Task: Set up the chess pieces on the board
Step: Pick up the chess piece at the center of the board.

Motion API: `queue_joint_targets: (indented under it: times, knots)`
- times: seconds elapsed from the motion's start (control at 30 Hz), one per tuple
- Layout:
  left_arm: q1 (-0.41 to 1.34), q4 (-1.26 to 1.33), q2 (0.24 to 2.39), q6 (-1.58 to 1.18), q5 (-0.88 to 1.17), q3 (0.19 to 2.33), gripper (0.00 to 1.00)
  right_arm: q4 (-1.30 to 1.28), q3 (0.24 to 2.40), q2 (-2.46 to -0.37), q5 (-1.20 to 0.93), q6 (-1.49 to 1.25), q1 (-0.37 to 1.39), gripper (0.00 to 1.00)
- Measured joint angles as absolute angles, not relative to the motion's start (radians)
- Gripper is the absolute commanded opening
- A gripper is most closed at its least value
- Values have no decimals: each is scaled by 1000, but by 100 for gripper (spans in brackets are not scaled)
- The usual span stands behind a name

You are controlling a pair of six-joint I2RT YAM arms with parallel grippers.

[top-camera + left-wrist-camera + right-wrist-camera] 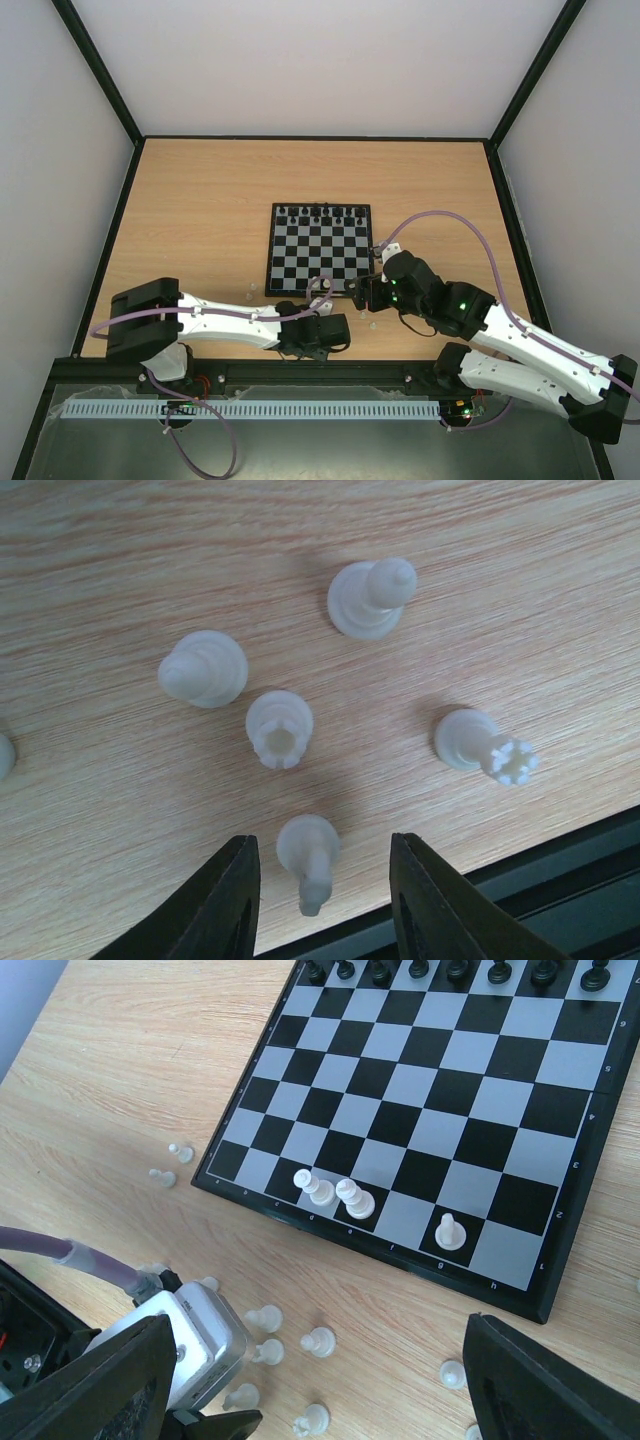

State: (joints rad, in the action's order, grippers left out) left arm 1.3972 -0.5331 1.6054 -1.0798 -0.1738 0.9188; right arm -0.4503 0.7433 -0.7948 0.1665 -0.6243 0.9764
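Note:
The board [318, 245] lies flat in the middle of the wooden table. Black chess pieces [450, 972] line its far row. Three white pieces [355, 1198] stand on its near row. Several loose white pieces [264, 1317] are scattered on the wood in front of the board. My left gripper [322, 860] is open, low over the table, with a small white piece [308, 852] between its fingers and a gap on each side. My right gripper [318, 1365] hangs wide open above the loose pieces by the board's near edge, holding nothing.
The table's black front rail [560, 870] runs just behind the left fingers. A rook-like piece [279, 728] and a crowned piece [485, 748] stand close by. My left wrist housing [195, 1345] sits under the right gripper. Two small pieces [172, 1163] lie left of the board.

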Motion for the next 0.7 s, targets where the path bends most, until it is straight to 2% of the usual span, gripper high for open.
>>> queue_joint_targets:
  times: [0.3,0.5,0.7]
  knots:
    - [1397,-545,1612,-1069,-175,919,12,-450,743,-800,167,-624,976,79]
    - [1397,-548,1612,-1062,-176,919,7,-450,743,-800,167,-624,976,79]
    - [1394,-628,1596,-1055,-183,932,7,-450,743,-800,167,-624,976,79]
